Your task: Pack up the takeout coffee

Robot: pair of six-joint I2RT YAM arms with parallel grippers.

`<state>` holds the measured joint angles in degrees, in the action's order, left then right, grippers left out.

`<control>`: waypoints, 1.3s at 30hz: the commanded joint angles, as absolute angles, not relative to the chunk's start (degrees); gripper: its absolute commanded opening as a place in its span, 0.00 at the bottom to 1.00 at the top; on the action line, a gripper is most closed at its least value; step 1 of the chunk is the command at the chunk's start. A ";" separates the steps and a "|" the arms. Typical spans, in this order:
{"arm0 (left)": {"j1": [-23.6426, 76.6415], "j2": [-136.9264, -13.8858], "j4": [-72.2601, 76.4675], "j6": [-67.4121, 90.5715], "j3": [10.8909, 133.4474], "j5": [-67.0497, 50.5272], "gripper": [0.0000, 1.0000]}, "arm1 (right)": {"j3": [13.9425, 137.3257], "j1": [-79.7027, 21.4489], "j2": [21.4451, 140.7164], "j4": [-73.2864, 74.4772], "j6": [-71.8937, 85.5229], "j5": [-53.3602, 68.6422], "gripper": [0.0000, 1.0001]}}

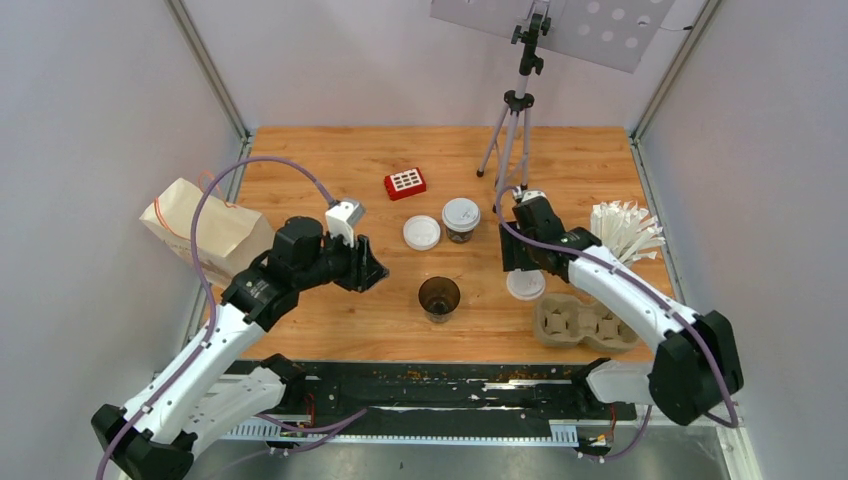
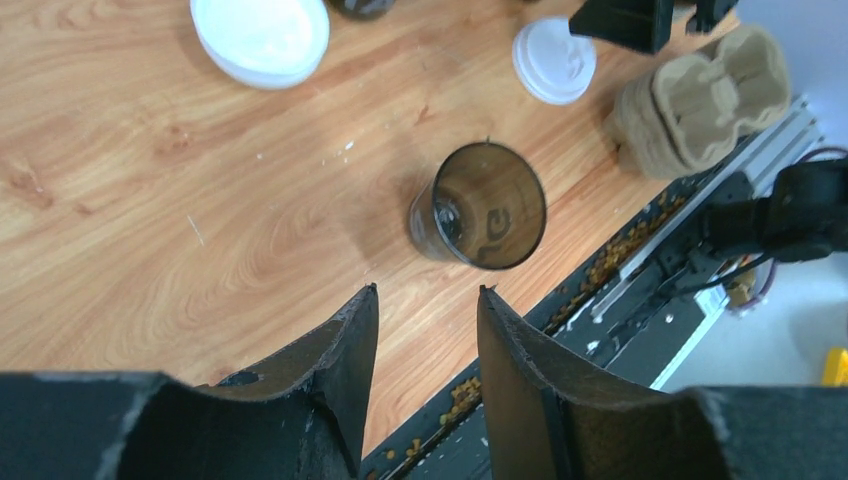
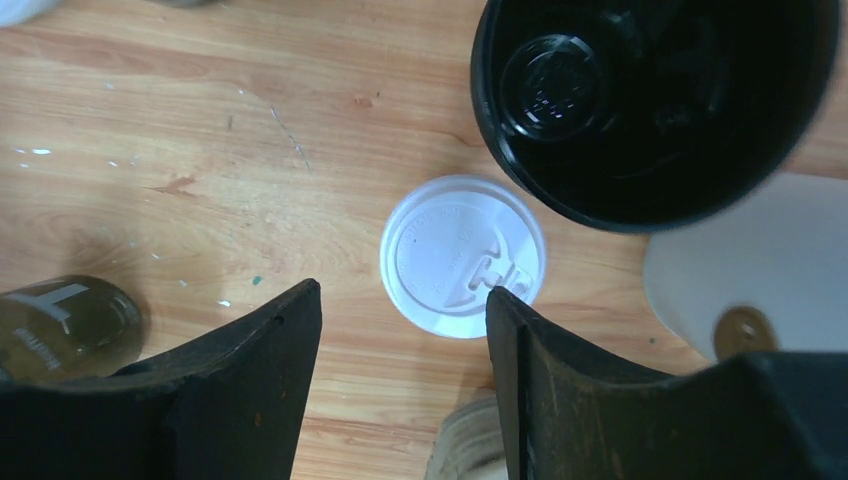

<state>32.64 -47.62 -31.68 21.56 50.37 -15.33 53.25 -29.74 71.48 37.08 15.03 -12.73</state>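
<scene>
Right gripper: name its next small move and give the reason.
Probably lower the right gripper straight down and close on the white lid. Its jaws stand open and empty, the lid lies flat on the table between them, and the open cup nearby has no lid, so it likely cannot go into the cup tray yet.

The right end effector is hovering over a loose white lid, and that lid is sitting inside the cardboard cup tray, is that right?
Not quite. The right end effector hovers over a loose white lid, but that lid lies flat on the wooden table beside the cardboard cup tray, not inside it. The right wrist view shows it.
</scene>
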 commanded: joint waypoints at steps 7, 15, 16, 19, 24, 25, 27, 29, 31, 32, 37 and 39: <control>32.81 -44.07 -22.72 17.79 39.06 -21.67 0.51 | 50.54 -28.47 81.95 30.25 17.18 -3.99 0.54; 32.83 -44.87 -24.81 15.23 40.44 -23.72 0.51 | 47.87 -28.46 84.11 27.76 17.88 -3.09 0.52; 32.87 -44.54 -24.77 15.20 40.32 -23.73 0.51 | 47.68 -28.46 84.25 27.66 17.85 -2.97 0.52; 32.85 -43.51 -23.67 15.51 39.77 -23.07 0.52 | 46.93 -28.40 84.39 26.50 17.28 -1.67 0.51; 32.87 -43.51 -24.41 15.41 39.77 -21.44 0.52 | 46.34 -28.62 84.41 25.66 17.34 1.78 0.49; 32.84 -43.75 -24.67 15.39 39.78 -21.23 0.52 | 45.95 -28.69 84.04 25.09 17.41 2.83 0.48; 32.85 -44.16 -24.86 15.17 40.12 -20.97 0.52 | 45.27 -28.90 83.17 23.75 18.01 4.99 0.48; 32.87 -44.54 -25.10 15.23 40.25 -20.02 0.52 | 44.97 -29.18 82.66 22.74 18.65 7.28 0.47; 32.87 -44.49 -25.37 15.24 40.34 -19.46 0.52 | 44.60 -29.47 82.37 21.72 20.12 8.68 0.47; 32.90 -44.44 -25.30 15.25 40.34 -19.46 0.52 | 44.38 -29.64 82.23 21.03 20.94 9.74 0.47; 32.81 -44.12 -25.39 15.36 40.18 -18.42 0.52 | 46.28 -30.41 80.48 22.38 21.49 11.88 0.49; 32.90 -44.07 -25.56 15.25 40.25 -18.46 0.52 | 47.97 -30.43 78.88 25.76 20.09 9.57 0.54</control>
